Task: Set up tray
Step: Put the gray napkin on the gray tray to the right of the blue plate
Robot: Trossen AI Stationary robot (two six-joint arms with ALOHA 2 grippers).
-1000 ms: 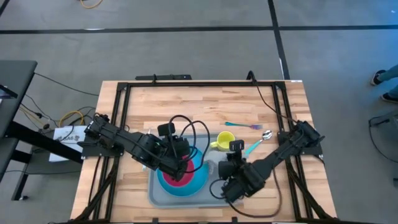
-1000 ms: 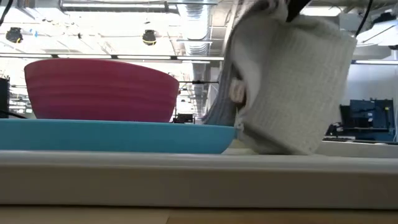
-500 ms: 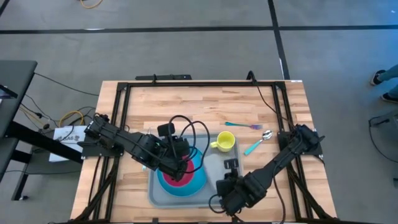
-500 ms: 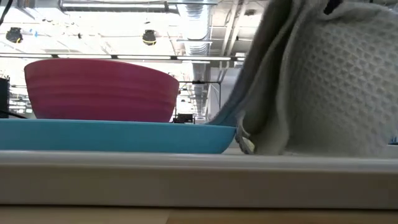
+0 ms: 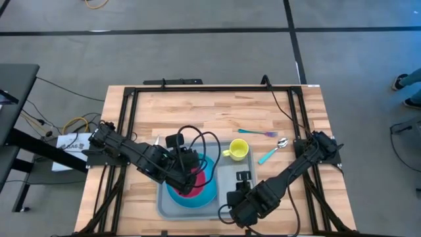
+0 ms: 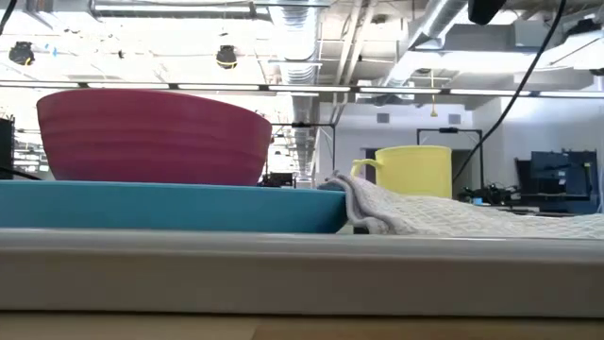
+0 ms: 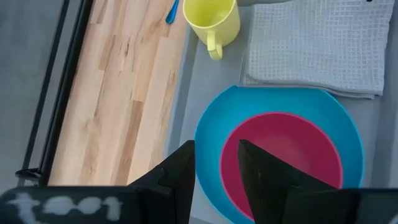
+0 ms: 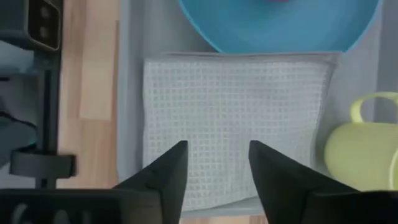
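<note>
The grey-blue tray (image 5: 164, 207) lies at the table's near middle. On it stand a blue plate (image 5: 205, 191) with a pink bowl (image 6: 151, 137) on top, a yellow mug (image 5: 238, 149) at its far right corner, and a grey waffle cloth (image 8: 236, 118) spread flat between mug and near rim. My right gripper (image 8: 214, 168) hangs open above the cloth, touching nothing. My left gripper (image 7: 214, 171) hovers open above the plate's left side and the bowl (image 7: 286, 155). In the low view the cloth (image 6: 444, 217) rests flat beside the plate (image 6: 179, 208).
A teal-handled spoon (image 5: 273, 153) and a small fork (image 5: 256, 133) lie on the bare wood to the right of the mug. A black frame (image 5: 197, 89) rims the table. Bare wood shows at the far side and the left.
My right gripper has carried the hanging cloth toward the table's near edge and let go of it. The cloth has dropped and now lies spread flat on the tray, so the mug shows behind it in the low view.
</note>
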